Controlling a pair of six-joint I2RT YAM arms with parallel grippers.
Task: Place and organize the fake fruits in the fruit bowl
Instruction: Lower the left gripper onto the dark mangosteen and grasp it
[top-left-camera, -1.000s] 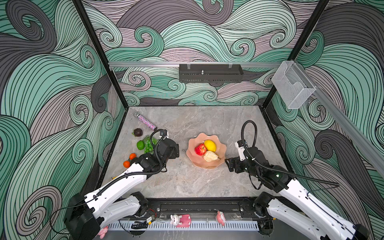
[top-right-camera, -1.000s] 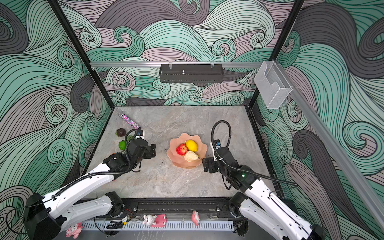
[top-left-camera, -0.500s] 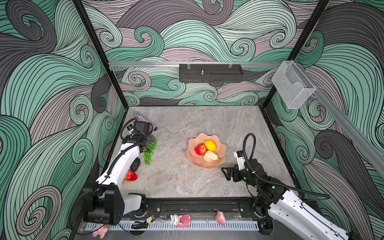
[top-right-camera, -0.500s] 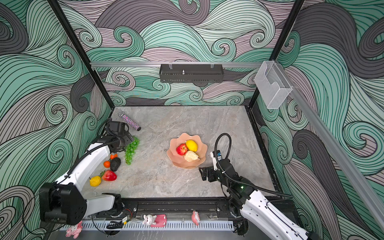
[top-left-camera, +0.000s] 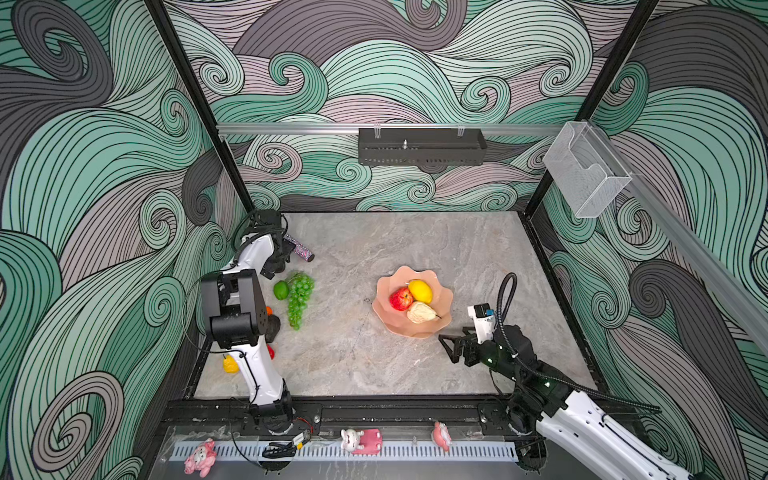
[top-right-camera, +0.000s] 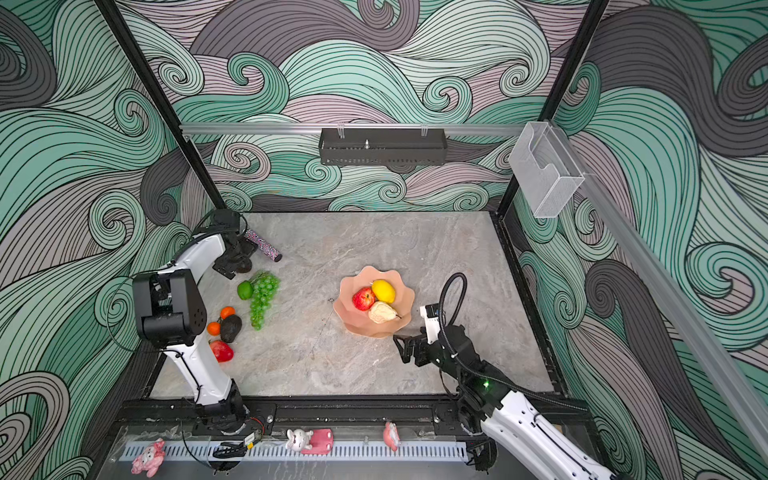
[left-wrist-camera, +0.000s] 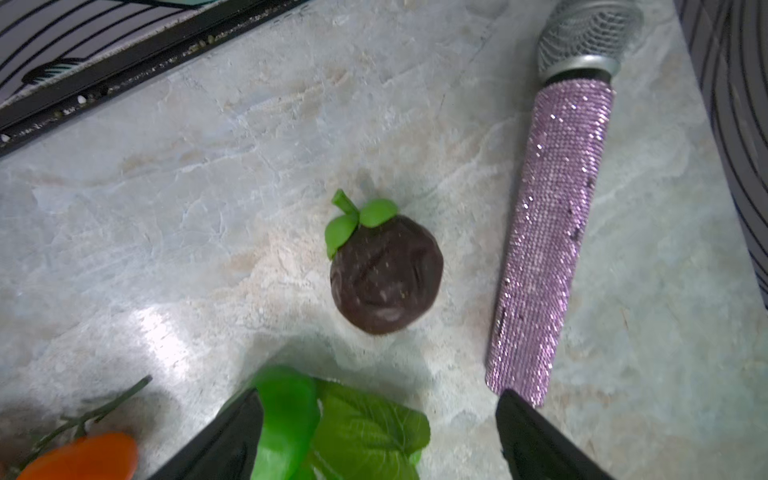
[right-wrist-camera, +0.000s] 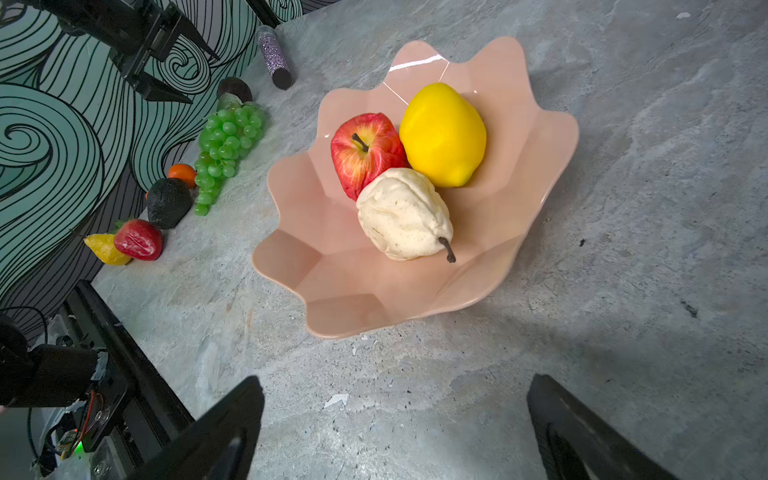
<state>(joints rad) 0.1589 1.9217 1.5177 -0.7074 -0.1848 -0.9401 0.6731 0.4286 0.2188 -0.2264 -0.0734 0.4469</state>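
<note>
Eyeing: mangosteen (left-wrist-camera: 385, 274), dead ahead of my left gripper (left-wrist-camera: 378, 399), centred between its jaws
Left gripper: spread wide, empty
Sparkly mic (left-wrist-camera: 548, 232): just beside the mangosteen, off one jaw

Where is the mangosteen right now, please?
In the left wrist view, the mangosteen lies near the centre of the frame, beside the sparkly microphone, just ahead of the left end effector.

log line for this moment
fruit bowl: apple, lemon, pear inside | left gripper: jaws open near mangosteen | right gripper: jaws open, empty, near bowl | grapes, lime, avocado: on table
</note>
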